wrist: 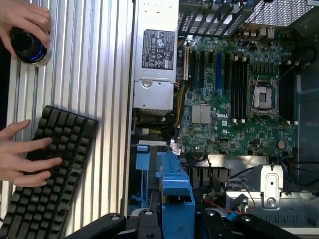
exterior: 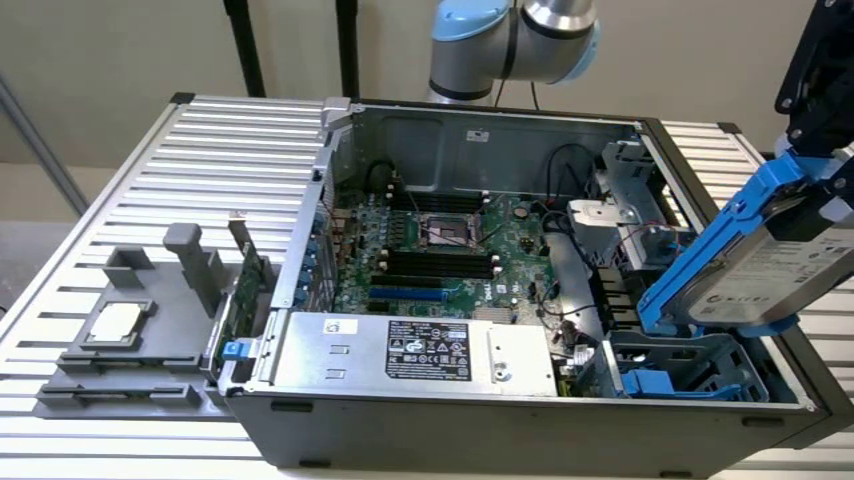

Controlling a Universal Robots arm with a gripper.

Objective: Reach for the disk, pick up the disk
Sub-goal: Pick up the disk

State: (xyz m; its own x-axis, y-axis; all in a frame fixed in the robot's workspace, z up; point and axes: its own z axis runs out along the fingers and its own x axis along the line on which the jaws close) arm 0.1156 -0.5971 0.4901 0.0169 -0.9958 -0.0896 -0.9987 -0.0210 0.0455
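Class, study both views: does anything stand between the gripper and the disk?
Nothing visible does. The gripper already holds the disk by its blue carrier, tilted and lifted above the drive bay at the exterior view's right of the open computer case.

"DELL" printed in white on the motherboard [wrist: 234,107], near its heatsink. Labels on the power supply [exterior: 427,350] and disk [exterior: 774,275] too small to read.
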